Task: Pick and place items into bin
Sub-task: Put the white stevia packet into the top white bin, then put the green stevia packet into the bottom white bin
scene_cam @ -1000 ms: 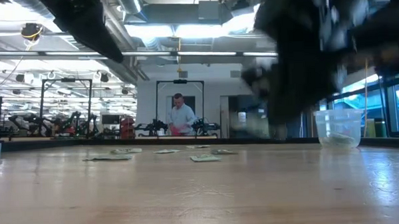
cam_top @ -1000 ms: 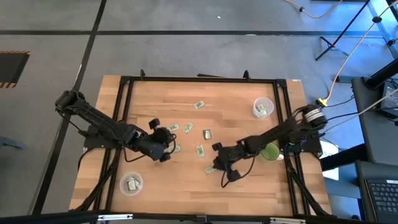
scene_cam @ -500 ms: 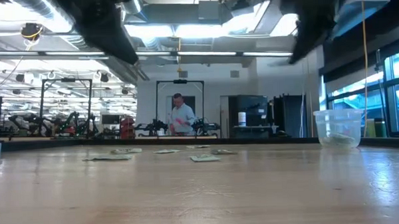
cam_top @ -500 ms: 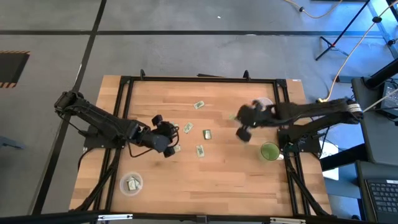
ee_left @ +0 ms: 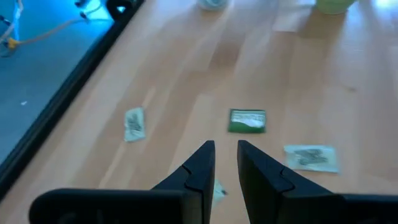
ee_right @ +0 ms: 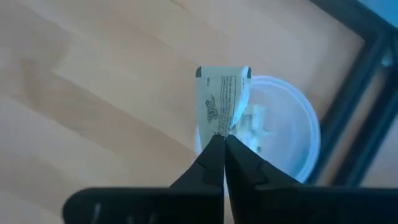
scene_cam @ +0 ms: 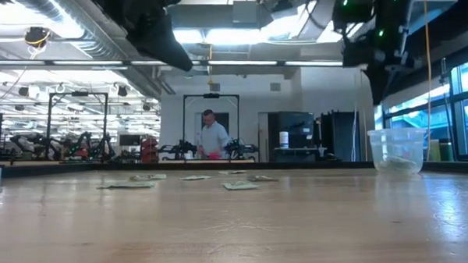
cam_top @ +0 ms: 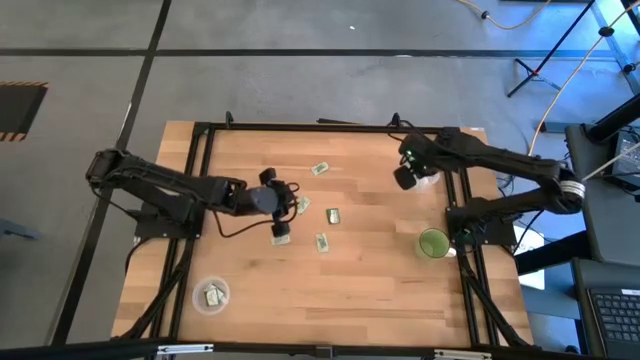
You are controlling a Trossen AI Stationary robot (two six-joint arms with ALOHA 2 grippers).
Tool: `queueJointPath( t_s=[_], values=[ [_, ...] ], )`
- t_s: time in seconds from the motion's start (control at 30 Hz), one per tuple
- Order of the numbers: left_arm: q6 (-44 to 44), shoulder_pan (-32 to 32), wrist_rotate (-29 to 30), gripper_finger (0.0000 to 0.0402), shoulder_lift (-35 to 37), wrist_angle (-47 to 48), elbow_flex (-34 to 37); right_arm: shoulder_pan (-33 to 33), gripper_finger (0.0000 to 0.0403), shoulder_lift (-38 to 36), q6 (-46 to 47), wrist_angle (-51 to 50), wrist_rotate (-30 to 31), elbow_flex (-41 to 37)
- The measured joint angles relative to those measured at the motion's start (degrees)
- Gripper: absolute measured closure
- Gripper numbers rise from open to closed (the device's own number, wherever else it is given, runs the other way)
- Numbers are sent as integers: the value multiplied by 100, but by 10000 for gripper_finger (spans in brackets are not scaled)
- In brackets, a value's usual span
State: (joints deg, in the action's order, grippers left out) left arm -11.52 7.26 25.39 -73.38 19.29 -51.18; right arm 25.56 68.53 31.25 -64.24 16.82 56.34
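Green cup (cam_top: 433, 243) beside frame (cam_top: 463, 225) | packets (cam_top: 322, 241) mid-table

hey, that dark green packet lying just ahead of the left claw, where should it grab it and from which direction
Come straight down on the dark green packet and pinch across its shorter width, one finger on each long edge. It lies flat on the table, apart from the paler packet beside it, so only its edges offer a hold.

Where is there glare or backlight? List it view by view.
Low view: ceiling lights behind turn left arm and right arm into dark silhouettes. High view: even light, faint shadows. Right wrist view: clear cup shows washed-out white behind the packet in the shut right gripper.
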Motion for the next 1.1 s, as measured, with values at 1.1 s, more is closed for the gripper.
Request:
queueJointPath(
  t_s=[1.1],
  values=[
    [630, -716, -1226, 339, -2, -2812, 1436, 595, 309, 1471, -148, -668, 16, 0]
  ],
)
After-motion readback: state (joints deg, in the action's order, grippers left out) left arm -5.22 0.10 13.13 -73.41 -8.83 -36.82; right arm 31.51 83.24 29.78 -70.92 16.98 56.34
